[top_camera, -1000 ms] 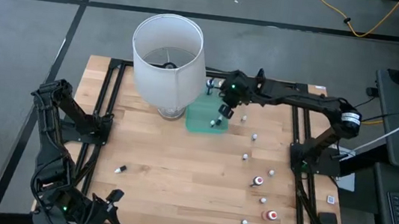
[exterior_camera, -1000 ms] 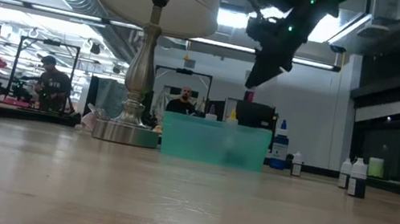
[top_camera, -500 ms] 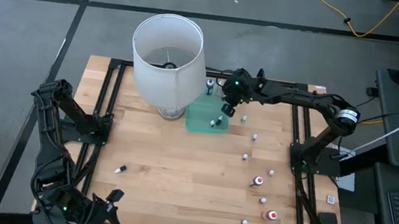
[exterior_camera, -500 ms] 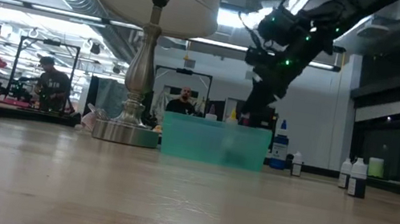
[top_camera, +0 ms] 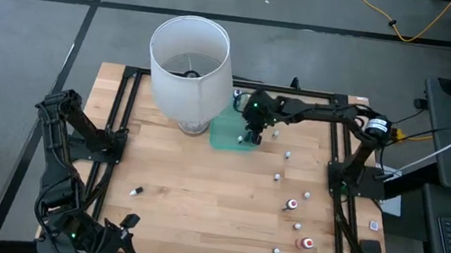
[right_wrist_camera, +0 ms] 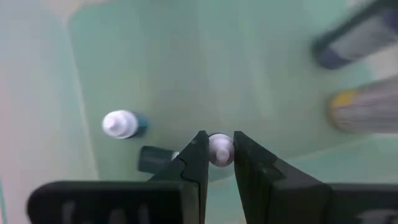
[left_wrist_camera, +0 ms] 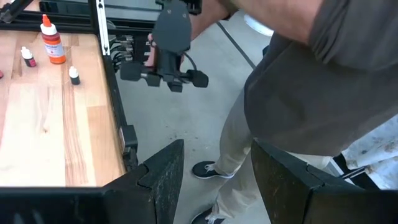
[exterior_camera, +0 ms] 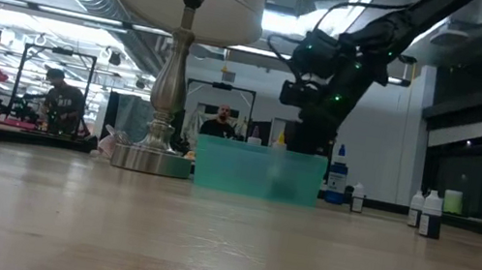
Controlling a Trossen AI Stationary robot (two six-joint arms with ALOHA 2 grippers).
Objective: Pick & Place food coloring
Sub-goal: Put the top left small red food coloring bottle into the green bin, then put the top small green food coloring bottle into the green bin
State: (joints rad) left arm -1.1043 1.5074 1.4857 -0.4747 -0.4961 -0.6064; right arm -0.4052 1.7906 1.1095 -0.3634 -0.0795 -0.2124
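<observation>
**Right gripper is holding a small bottle over the green tray**

The right gripper (right_wrist_camera: 217, 163) is pinching the white cap of a held bottle (right_wrist_camera: 219, 149) between narrow fingers, and it is hanging over the green tray (top_camera: 223, 131) in the upper middle of the high frame. To do this step well, I think it should be lowering until the bottle is close to the tray floor, then opening slowly — a drop from height could make the bottle roll or tip. It should also be aiming at a bare part, away from the two small bottles already in the tray (right_wrist_camera: 123, 124).

The right wrist view is showing the grip and the tray inside; the high view is hiding only part of the tray under the arm. The high view is also showing the loose bottles (top_camera: 291, 205) waiting at the lower right of the table (top_camera: 201, 192), and the lampshade (top_camera: 188, 63). The left gripper (left_wrist_camera: 213, 171) is resting at the lower left of the high frame with its fingers apart — holding nothing.
</observation>
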